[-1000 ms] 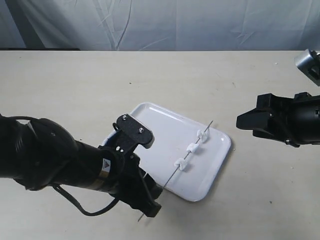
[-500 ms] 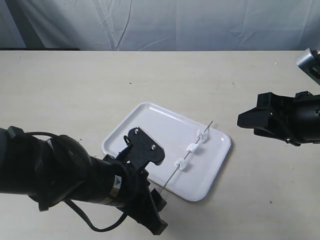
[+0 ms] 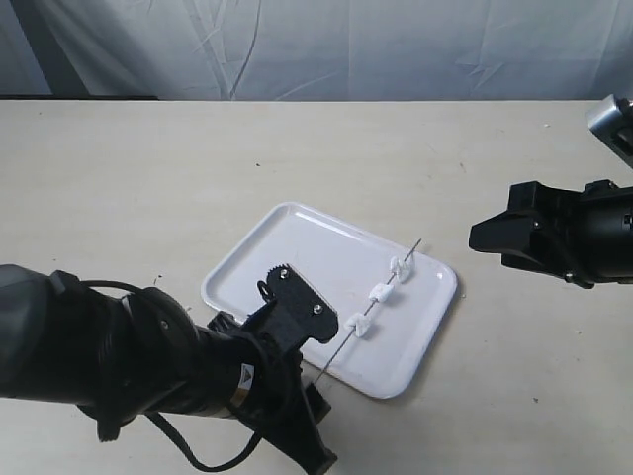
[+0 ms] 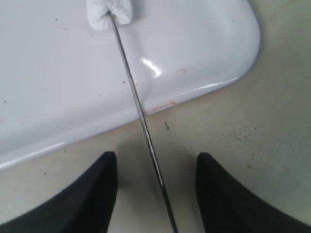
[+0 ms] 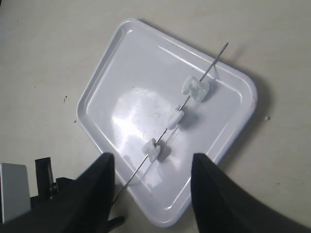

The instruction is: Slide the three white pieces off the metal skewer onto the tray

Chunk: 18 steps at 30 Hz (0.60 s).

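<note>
The white tray [image 3: 297, 237] lies on the table, and the thin metal skewer [image 3: 341, 348] rests slantwise across it, its near end sticking out past the rim. Three white pieces [image 3: 400, 267] [image 3: 380, 293] [image 3: 358, 327] are threaded on it over the tray. My left gripper [image 3: 309, 401] is low at that near end. In the left wrist view it is open [image 4: 156, 156], the skewer [image 4: 146, 131] running between its fingers without touching, the nearest piece [image 4: 109, 10] ahead on the tray [image 4: 194, 48]. My right gripper [image 5: 153, 156] hangs open, high above tray [image 5: 126, 63], skewer [image 5: 214, 60] and pieces [image 5: 195, 88].
The beige table [image 3: 148, 178] runs under everything, with a pale cloth backdrop [image 3: 346, 49] behind its far edge. My bulky left arm [image 3: 109, 366] covers the table's near left. The right arm [image 3: 564, 233] hovers to the right of the tray.
My left arm has shifted toward the near edge of the table and lowered, its fingers now straddling the skewer's protruding end. Skewer, pieces and tray lie as before. The right arm has hardly moved.
</note>
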Tool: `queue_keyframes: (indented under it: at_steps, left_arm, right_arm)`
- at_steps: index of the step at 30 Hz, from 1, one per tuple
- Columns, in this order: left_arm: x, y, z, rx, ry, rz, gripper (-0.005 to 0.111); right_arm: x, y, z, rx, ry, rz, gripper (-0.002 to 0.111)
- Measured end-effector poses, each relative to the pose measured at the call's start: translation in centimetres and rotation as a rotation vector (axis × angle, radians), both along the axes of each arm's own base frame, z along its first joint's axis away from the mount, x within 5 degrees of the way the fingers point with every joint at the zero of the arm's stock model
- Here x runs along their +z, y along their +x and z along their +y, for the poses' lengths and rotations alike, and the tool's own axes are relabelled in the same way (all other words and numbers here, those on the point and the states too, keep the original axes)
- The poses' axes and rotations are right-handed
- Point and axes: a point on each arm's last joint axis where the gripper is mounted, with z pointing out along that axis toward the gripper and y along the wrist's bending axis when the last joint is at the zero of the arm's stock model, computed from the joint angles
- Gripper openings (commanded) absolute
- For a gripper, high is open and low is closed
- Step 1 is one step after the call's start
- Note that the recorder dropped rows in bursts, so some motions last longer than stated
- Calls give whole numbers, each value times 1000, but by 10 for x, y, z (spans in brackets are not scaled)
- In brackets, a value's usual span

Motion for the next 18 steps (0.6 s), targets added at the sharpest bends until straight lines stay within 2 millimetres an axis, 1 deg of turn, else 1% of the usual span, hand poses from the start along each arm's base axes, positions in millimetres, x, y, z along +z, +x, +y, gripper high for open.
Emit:
queue_keyframes:
  at_steps: [18]
  left_arm:
    - [-1,1,0,6,4,-4,42]
  right_arm:
    - [0,0,0,0,0,0,47]
